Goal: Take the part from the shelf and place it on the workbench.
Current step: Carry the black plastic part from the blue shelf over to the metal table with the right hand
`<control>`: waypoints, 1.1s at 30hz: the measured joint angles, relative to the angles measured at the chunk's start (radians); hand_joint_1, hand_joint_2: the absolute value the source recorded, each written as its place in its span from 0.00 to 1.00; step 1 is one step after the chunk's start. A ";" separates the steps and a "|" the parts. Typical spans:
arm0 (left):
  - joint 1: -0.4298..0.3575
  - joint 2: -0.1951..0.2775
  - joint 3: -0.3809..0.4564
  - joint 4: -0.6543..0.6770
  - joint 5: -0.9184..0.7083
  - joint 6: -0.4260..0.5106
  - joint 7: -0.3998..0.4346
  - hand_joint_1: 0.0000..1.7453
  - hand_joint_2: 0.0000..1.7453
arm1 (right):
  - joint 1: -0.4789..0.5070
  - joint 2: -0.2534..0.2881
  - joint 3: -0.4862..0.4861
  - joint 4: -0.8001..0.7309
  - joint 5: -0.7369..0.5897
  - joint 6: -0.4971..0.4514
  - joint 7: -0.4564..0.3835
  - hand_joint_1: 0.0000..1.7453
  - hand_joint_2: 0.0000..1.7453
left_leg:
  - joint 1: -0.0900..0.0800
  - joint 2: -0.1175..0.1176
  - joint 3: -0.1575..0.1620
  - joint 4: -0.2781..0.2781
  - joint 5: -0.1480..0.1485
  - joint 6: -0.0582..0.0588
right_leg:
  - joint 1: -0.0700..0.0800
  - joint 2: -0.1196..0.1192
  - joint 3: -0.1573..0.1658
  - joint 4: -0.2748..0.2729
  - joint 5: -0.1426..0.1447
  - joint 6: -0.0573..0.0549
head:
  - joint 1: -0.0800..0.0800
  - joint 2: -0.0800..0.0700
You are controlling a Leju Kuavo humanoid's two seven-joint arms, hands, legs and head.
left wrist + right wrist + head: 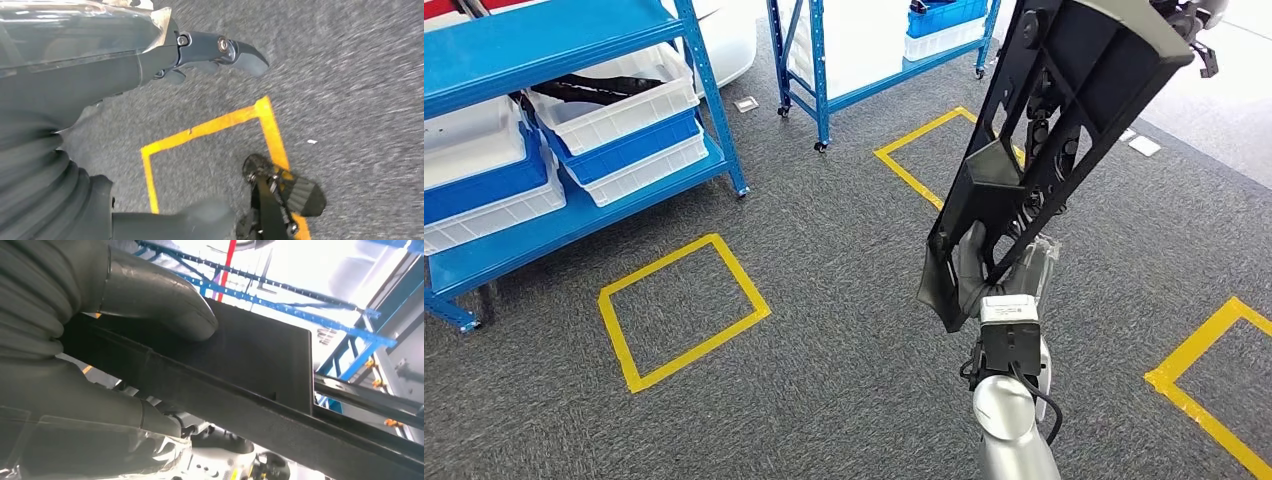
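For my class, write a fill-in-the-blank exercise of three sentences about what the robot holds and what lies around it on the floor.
1. The right hand holds a long ______ part raised above the carpet.
2. The squares taped on the grey carpet are ______ in colour.
3. The shelf holding white and blue bins has a ______ frame.

Missing words: black; yellow; blue

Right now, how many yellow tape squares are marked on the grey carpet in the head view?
3: one complete yellow tape square before the blue metal shelf, one partly hidden behind the black part, one cut off at the right edge.
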 joint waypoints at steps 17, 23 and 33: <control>0.003 -0.003 0.009 0.001 -0.008 -0.005 -0.002 0.00 1.00 | 0.037 -0.012 -0.002 -0.019 0.051 -0.078 -0.006 1.00 1.00 | -0.020 0.214 -0.028 -0.016 0.045 0.005 | 0.013 -0.156 0.069 -0.025 -0.057 0.008 | 0.010 0.000; 0.005 -0.003 0.011 0.002 -0.019 -0.007 0.000 0.00 1.00 | 0.059 -0.016 -0.004 -0.030 0.184 -0.196 0.001 1.00 1.00 | -0.002 0.078 -0.124 0.217 -0.094 -0.023 | 0.003 -0.087 0.062 -0.027 -0.042 -0.019 | 0.006 0.000; 0.004 -0.001 0.011 0.002 -0.059 -0.019 -0.004 0.00 1.00 | 0.054 0.078 -0.120 -0.091 0.694 -0.300 -0.011 1.00 1.00 | 0.005 0.008 -0.024 -0.011 0.037 -0.001 | 0.005 0.018 0.036 -0.024 -0.026 0.011 | 0.004 0.000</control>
